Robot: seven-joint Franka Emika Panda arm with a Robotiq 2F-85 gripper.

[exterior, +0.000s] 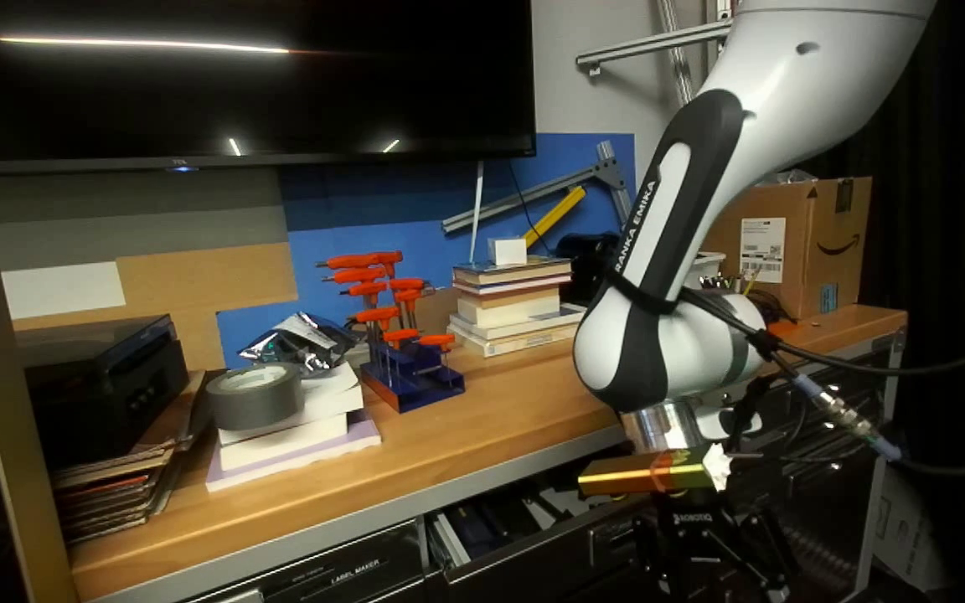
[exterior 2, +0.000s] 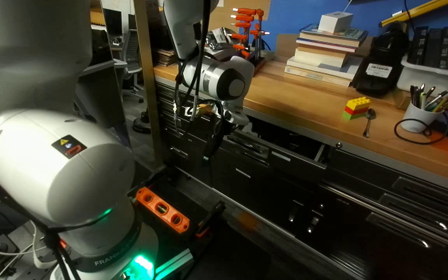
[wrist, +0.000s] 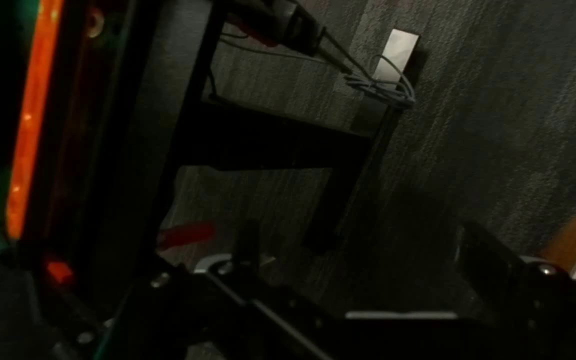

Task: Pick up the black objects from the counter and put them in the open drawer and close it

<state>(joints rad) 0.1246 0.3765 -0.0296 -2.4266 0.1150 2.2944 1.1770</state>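
The gripper (wrist: 360, 242) hangs low, out in front of the open drawer (exterior 2: 300, 166) and below the front edge of the counter (exterior 2: 301, 97). I can't find the small black blocks on the counter, and the inside of the drawer is too dark to tell what each thing is. A black case (exterior 2: 381, 62) stands beside the stack of books (exterior 2: 321, 58), but it looks too big to be one of them. My guess is that the blocks are in the drawer and the next job is to push it shut.

The worst slip would be shutting it with a block left out, if one is hiding behind something. A push at just one corner may twist the drawer and make it stick. Anything poking up over its rim could catch under the counter. If the fingers (wrist: 490, 255) come in too high, they may slide over the rim and not push at all. The gold bar (exterior: 646, 479) just above the gripper might bump the counter's front edge, and the loose cable (exterior: 847, 416) could get pinched.

The gripper is spread wide and holds nothing: the wrist view shows only dark floor (wrist: 508, 90) between its tips. It seems not to touch the drawer, though the gap is hard to judge.
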